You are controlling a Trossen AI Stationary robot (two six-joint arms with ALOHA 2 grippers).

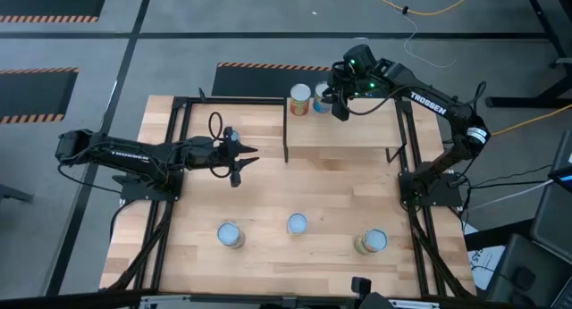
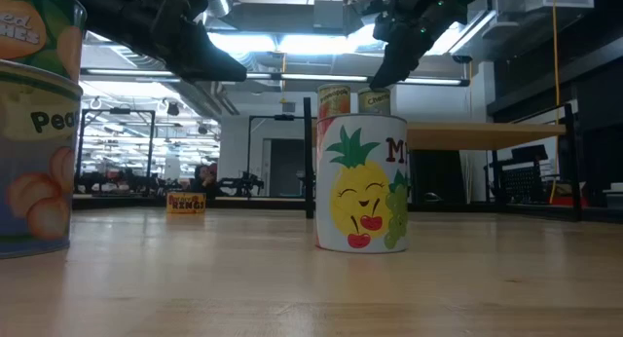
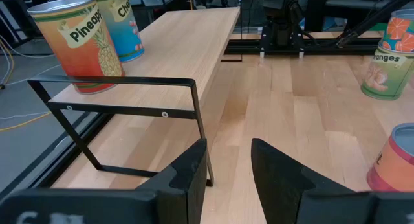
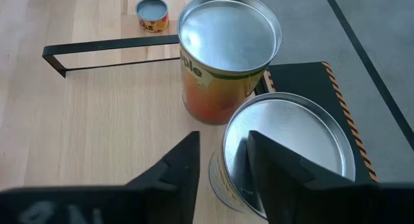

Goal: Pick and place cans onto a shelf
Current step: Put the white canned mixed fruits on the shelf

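The shelf (image 1: 344, 130) stands at the table's far side. Two cans stand upright on the far left end of its top board: an orange pineapple can (image 1: 300, 99) (image 4: 226, 62) and a blue-labelled can (image 1: 321, 96) (image 4: 297, 146) right beside it. My right gripper (image 1: 338, 104) (image 4: 223, 169) is open and points down, just above the blue-labelled can's silvery top. One finger is over the lid and the other is off its side. I see no touch. My left gripper (image 1: 241, 159) (image 3: 229, 166) is open and empty above the table, left of the shelf.
Five cans stand upright near the table's near edge: a stack of two at the left (image 1: 230, 235), one in the middle (image 1: 297, 223) and a stack of two at the right (image 1: 371, 242). The shelf's black frame (image 3: 129, 98) lies ahead of my left gripper. Bare board lies to the right of the two cans (image 1: 366, 130).
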